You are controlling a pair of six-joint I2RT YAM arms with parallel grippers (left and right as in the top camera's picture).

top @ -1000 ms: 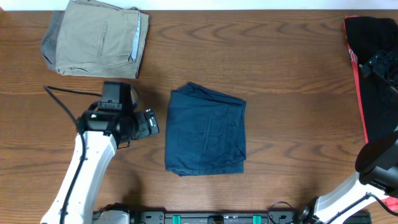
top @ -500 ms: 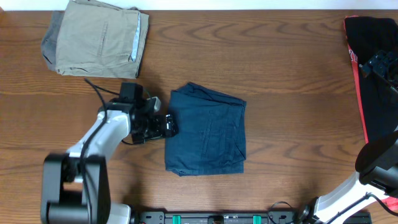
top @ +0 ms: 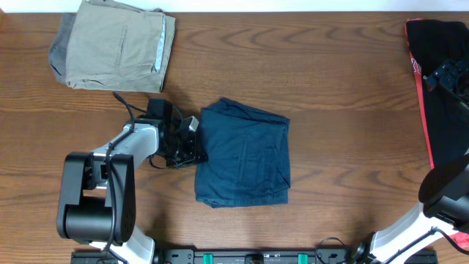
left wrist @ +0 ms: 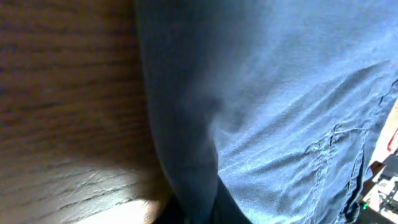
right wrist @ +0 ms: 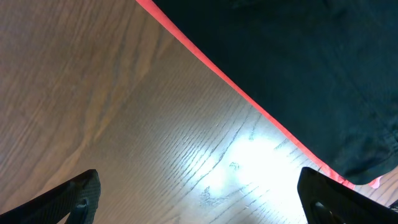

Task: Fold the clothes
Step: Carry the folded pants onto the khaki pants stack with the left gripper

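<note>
The clothes (top: 245,154), dark navy shorts, lie folded into a rough rectangle in the middle of the table. My left gripper (top: 196,143) is at their left edge, low on the wood, and it is shut on that edge. In the left wrist view the blue fabric (left wrist: 280,106) fills the right side, and a dark fold of it runs down between my jaws (left wrist: 199,214). My right gripper (top: 445,73) hovers far right, open with nothing between its fingers (right wrist: 81,193); the black garment and bare wood lie under it.
Folded tan shorts (top: 113,44) sit at the back left. A black garment with a red stripe (top: 447,117) lies along the right edge, also seen in the right wrist view (right wrist: 280,50). The left arm's cable (top: 124,106) trails over the table.
My left arm swung right from open table to the navy shorts' left edge, and its gripper went from open to shut on the fabric. The right arm has not moved.
</note>
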